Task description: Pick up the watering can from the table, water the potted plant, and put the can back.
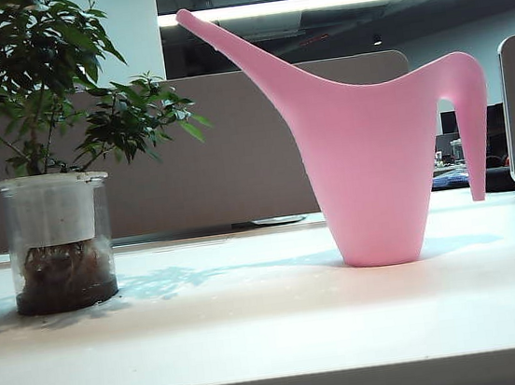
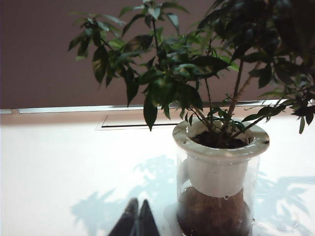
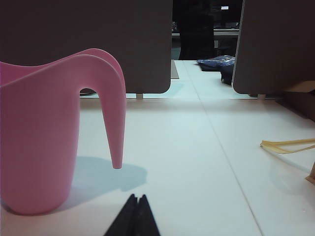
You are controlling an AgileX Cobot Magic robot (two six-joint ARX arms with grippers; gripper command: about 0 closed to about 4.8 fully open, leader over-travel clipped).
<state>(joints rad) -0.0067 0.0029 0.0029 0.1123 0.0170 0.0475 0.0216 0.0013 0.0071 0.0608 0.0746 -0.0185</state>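
A: We have a white table before grey partitions — the potted plant at left, the watering can upright at right, well apart.

B: Our left gripper sits near the pot, fingertips together, empty; our right gripper likewise, just beside the can.

A: Smooth plastic, probably light and slippery — we'd take the curved handle.
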